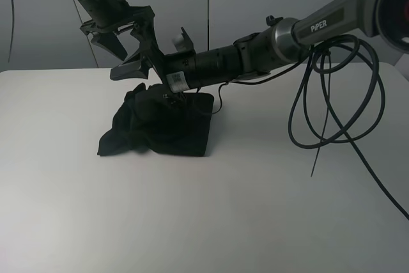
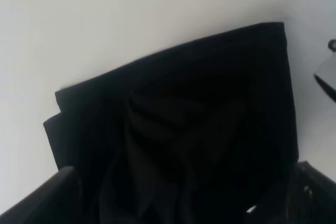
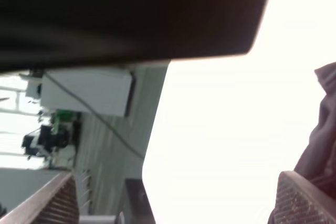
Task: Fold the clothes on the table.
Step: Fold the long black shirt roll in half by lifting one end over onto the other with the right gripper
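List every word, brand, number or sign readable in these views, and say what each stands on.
"PiPER": white letters on the grey metal link of the right arm.
Small white sticker on that arm's black wrist section: dark marks on it, too small to read.
Crumpled black fabric T-shirt: no print shows in any view.
Both wrist views: no text readable.

— What carries everything here?
— A large plain white matte tabletop point(image 1: 268, 215), filling the lower frame from edge to edge.
— And lying on it?
— One black soft-fabric T-shirt point(image 1: 160, 133), a rumpled, partly folded heap left of centre in the upper half, resting on the white surface.
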`<state>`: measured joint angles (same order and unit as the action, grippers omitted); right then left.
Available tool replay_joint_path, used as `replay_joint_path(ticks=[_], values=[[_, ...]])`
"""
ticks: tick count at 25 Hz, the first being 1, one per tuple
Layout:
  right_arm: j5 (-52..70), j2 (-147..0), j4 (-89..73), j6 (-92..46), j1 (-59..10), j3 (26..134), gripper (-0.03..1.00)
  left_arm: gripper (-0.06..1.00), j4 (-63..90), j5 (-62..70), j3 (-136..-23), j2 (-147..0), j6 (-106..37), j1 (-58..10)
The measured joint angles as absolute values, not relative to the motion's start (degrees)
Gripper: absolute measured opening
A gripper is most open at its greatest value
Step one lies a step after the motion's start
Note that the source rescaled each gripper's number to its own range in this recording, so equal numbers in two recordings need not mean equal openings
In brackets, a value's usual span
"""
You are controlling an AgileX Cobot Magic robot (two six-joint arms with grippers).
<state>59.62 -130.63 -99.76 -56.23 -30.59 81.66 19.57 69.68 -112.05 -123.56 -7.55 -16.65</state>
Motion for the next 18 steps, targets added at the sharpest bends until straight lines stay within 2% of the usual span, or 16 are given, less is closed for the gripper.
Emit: replay_joint_path(ticks=[3, 6, 12, 15, 18], values=[[63.7, -129.9, -99.8, -58.1, -30.6, 81.7, 0.81, 1.0, 19.6, 69.7, -112.0, -123.6, -7.6, -16.7], [62.8, -127.0, -94.6, -58.4, -30.5, 81.7, 0.81, 1.0, 19.6, 69.7, -112.0, -123.6, -7.6, -16.7], [52.8, -119.5, -69.1, -49.3, -28.8, 81.8, 0.82, 1.0, 19.6, 69.7, -112.0, -123.6, -7.6, -16.7], [49.4, -118.0, -55.5, -41.8, -28.6, 81.8, 0.85, 1.0, 19.6, 69.7, -112.0, -123.6, -7.6, -16.7], [49.1, -118.4, -50.0, -37.7, -28.6, 80.9, 0.89, 1.0, 19.6, 69.7, -112.0, -123.6, -7.7, -16.7]])
